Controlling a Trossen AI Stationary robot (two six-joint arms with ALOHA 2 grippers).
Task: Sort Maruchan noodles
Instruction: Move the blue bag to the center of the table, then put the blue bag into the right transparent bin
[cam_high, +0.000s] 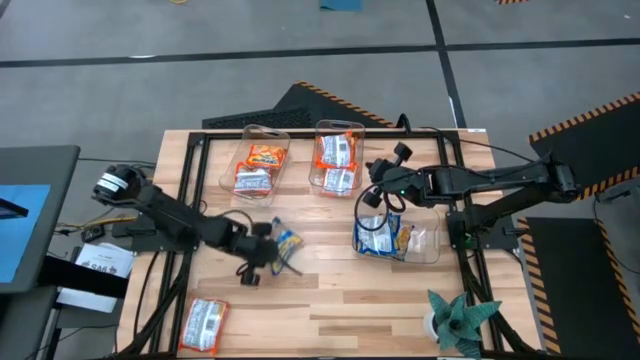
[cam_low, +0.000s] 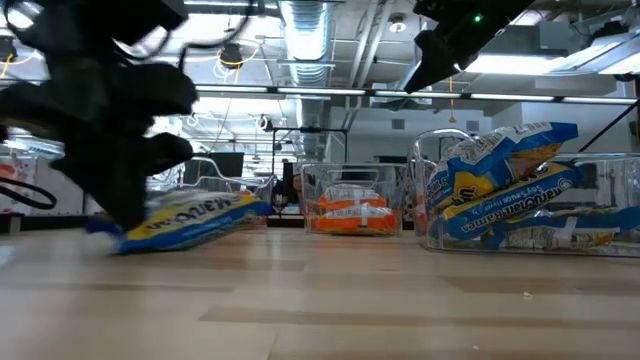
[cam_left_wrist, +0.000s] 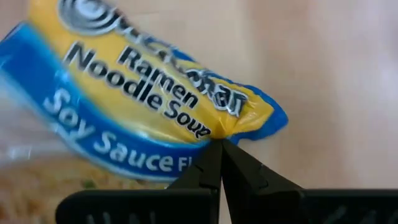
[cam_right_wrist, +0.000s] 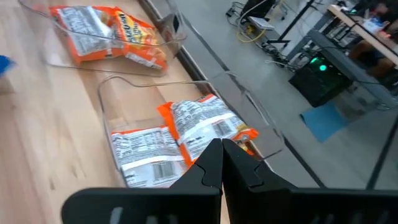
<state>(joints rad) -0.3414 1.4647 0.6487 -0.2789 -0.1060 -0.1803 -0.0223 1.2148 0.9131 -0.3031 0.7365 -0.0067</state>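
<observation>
Pinching blue-yellow packet: left end effector; on table.

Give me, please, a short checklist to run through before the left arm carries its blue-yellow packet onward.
1. Left end effector shut on the blue-yellow packet: ok, it pinches one edge only.
2. Packet off the table: cannot tell; in the low view it hangs tilted, close to the wood.
3. Blue-yellow bin has room: ok, though packets stick up past the rim.
4. Right end effector shut, empty: ok.
5. Right arm out of the path: not ok, it hangs beside that bin.
</observation>
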